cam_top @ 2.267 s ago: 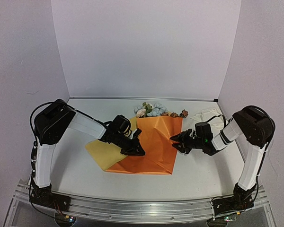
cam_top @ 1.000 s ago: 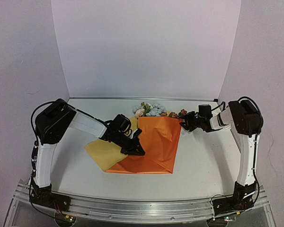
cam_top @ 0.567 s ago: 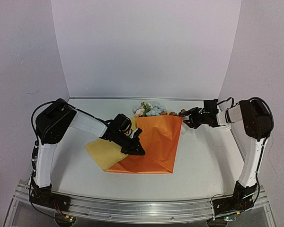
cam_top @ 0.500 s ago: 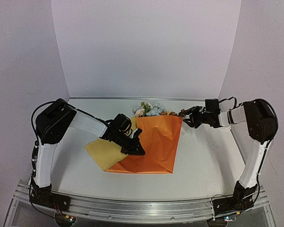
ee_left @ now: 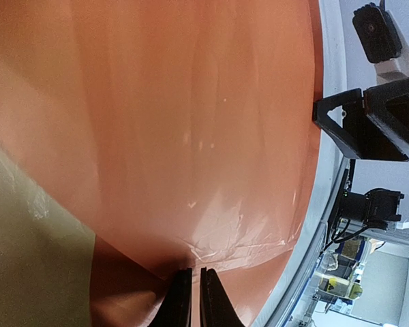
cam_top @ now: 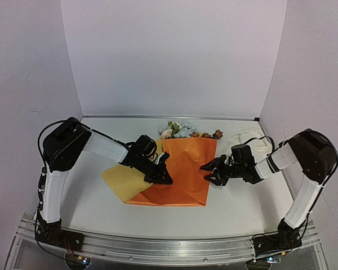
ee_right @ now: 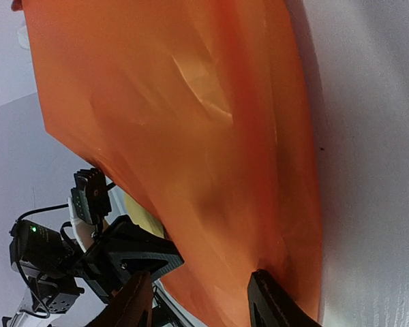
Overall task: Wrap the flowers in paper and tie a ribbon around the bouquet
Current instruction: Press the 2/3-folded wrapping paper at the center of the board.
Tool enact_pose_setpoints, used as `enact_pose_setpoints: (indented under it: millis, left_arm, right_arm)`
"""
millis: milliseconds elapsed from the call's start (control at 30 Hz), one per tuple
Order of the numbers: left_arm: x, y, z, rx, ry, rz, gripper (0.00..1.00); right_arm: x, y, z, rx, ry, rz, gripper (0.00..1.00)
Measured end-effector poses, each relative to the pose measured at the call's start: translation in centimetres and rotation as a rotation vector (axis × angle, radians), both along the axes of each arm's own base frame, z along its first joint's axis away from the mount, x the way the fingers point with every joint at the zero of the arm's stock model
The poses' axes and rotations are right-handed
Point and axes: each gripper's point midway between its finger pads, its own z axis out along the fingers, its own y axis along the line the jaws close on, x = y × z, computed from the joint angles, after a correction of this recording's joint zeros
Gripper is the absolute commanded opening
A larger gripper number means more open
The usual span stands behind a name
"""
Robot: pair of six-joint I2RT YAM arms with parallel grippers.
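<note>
The paper (cam_top: 186,160) lies folded at mid-table, orange face up, with its yellow face (cam_top: 123,181) showing at the left. The flowers (cam_top: 179,130) stick out past its far edge; their stems are hidden under it. My left gripper (cam_top: 162,179) is shut on a fold of the orange paper (ee_left: 191,136) near the fold's left side, jaws almost together (ee_left: 191,294). My right gripper (cam_top: 210,171) stands open at the paper's right edge, with orange paper (ee_right: 191,136) between its spread fingers (ee_right: 201,300). The ribbon (cam_top: 249,138) lies bunched at the back right.
White walls close off the back and both sides of the table (cam_top: 242,205). An aluminium rail (cam_top: 169,247) runs along the near edge by the arm bases. The ribbon pile sits just behind my right forearm.
My right gripper has come from the paper's far right corner by the flowers down to the middle of its right edge, jaws wider. The left gripper has not moved.
</note>
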Motion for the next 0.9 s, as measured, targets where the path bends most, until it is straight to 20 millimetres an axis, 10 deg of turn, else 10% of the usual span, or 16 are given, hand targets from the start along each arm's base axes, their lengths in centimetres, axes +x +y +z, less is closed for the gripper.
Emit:
enact_pose_setpoints:
  millis: [433, 900]
  left_arm:
    - [0.0, 0.0, 0.0, -0.001, -0.005, -0.003, 0.08]
    - [0.0, 0.0, 0.0, -0.001, -0.005, -0.003, 0.07]
  right_arm:
    - [1.7, -1.9, -1.5, -0.062, -0.070, -0.100, 0.50]
    - [9.2, -5.0, -1.2, -0.047, -0.098, -0.242, 0.52]
